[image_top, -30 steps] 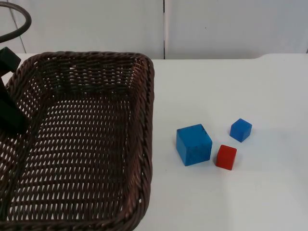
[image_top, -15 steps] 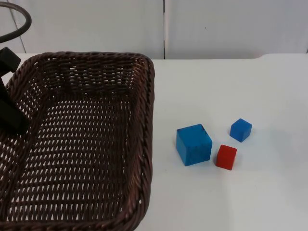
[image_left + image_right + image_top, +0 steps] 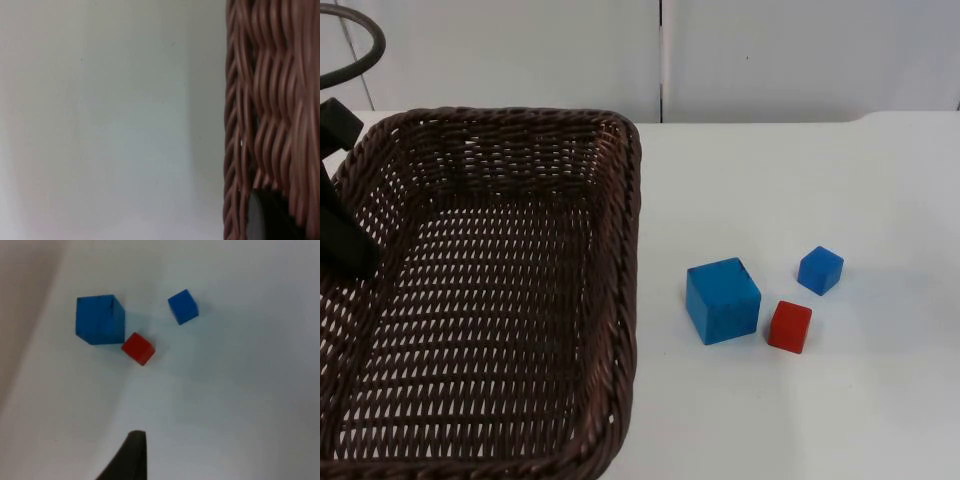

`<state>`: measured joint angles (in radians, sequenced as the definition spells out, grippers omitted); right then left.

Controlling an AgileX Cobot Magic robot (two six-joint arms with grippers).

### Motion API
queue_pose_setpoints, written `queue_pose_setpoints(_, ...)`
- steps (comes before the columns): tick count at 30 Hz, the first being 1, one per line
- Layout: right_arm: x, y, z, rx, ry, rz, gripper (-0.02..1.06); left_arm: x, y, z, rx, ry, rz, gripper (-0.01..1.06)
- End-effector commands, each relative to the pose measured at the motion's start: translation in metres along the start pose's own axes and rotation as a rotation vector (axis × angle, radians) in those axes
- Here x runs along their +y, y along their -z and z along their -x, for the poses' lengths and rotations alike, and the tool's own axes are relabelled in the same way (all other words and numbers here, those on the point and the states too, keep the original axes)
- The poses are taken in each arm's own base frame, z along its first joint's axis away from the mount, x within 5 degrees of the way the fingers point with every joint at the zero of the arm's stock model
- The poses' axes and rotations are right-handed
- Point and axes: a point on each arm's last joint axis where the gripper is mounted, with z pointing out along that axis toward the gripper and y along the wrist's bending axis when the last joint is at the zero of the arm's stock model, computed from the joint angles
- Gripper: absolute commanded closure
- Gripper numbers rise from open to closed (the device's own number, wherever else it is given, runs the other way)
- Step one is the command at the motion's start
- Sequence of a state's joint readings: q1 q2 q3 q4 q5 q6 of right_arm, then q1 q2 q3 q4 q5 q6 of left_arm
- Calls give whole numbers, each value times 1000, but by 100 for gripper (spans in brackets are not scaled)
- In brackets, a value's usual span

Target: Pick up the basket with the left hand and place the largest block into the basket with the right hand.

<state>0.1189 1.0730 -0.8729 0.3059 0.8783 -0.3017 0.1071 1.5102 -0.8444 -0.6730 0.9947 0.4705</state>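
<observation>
Three small wooden cubes sat on the white table: the big blue cube, a little red cube at its 4 o'clock, and a little blue cube at its 2 o'clock. The left gripper pinched the dark brown woven basket at its 9 o'clock rim. The right gripper hung above the cubes, jaws impossible to judge; the big cube looked light, hard and smooth, so squeezing two flat opposite sides seemed best.
</observation>
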Motion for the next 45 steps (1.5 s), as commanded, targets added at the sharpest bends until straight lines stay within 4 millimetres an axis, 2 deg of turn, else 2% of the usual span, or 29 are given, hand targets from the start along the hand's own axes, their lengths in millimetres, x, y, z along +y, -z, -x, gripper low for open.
queue_pose_setpoints(1,3,-5,3,4,27,22,-1,-4,4,0,-19,9,-26,105)
queue_pose_setpoints(6,23,-22,6,31,124,74,-1,-4,4,0,-19,9,-26,105)
queue_pose_setpoints(11,58,-49,13,8,215,145,-1,-4,4,0,-19,9,-26,105)
queue_pose_setpoints(16,77,-68,13,9,263,159,-1,-4,4,0,-19,9,-26,105)
queue_pose_setpoints(20,99,-92,17,46,287,130,-1,-3,4,-1,-16,5,-22,105)
queue_pose_setpoints(26,109,-112,26,72,261,86,0,-3,4,0,-22,6,-19,105)
queue_pose_setpoints(30,114,-138,34,54,248,83,0,-3,4,0,-25,6,-17,105)
queue_pose_setpoints(31,114,-138,34,54,248,83,0,-3,4,0,-25,6,-17,105)
queue_pose_setpoints(35,116,-160,35,16,244,89,0,-3,4,0,-26,6,-17,105)
queue_pose_setpoints(41,117,-182,33,-2,244,90,0,-3,4,0,-27,4,-14,105)
queue_pose_setpoints(45,117,-205,29,-5,244,89,0,-3,4,0,-27,4,-14,105)
